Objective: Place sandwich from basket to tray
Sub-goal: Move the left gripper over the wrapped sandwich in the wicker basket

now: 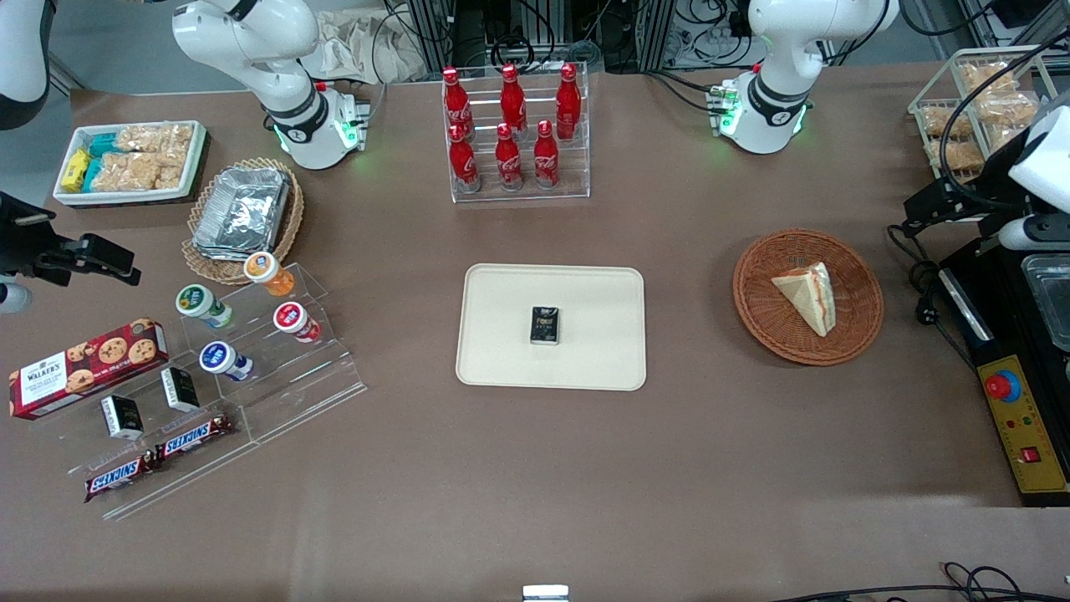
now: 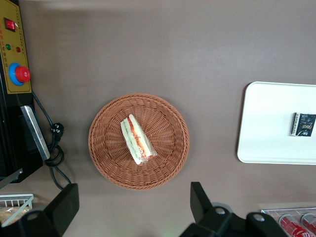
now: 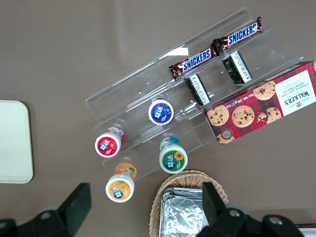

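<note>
The sandwich (image 1: 807,294) lies in the round reddish-brown basket (image 1: 861,322), a white wedge resting on its side near the middle of the weave, its red and green filling showing along one edge in the left wrist view (image 2: 138,140). The basket (image 2: 108,163) sits on the brown surface (image 1: 535,468) toward the working arm's end, well apart from the cream tray (image 1: 602,368), which lies at the middle of the surface. A small black packet (image 1: 545,325) rests flat on the tray, about at its centre.

The left arm's gripper (image 2: 136,205) hangs high above the surface, looking straight down with the basket near it and the tray's edge (image 2: 252,148) in sight; its jaws stand wide apart, released, with nothing between them, and touch neither basket nor sandwich.

A black control box (image 1: 1021,422) with a red button sits at the working arm's end of the surface, beside the basket. A clear rack of red bottles (image 1: 512,134) stands farther from the front camera than the tray. Toward the parked arm's end are a paler wicker basket of foil containers (image 1: 242,213), a white bin of snack packets (image 1: 129,160), and a clear stepped stand (image 1: 276,393) with small tubs, chocolate bars and a red biscuit box (image 1: 84,357).
</note>
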You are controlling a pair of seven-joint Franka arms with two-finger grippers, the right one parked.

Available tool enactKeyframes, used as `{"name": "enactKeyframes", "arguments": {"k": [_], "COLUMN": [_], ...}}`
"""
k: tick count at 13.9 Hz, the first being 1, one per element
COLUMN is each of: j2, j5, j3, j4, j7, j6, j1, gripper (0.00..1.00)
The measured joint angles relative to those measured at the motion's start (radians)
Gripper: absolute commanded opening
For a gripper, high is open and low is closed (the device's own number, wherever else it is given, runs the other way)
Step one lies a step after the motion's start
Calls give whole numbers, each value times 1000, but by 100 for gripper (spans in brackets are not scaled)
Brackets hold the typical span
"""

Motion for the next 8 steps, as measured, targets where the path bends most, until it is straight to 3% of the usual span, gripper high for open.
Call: {"name": "enactKeyframes", "arguments": {"k": [4,8], "j2": [2,27], "j5": [-3,-3], "j3": [1,-2], "j4": [0,-8], "j7": [-38,-248], "j6": [-2,-10], "j1": [-1,-19], "gripper": [100,100]}}
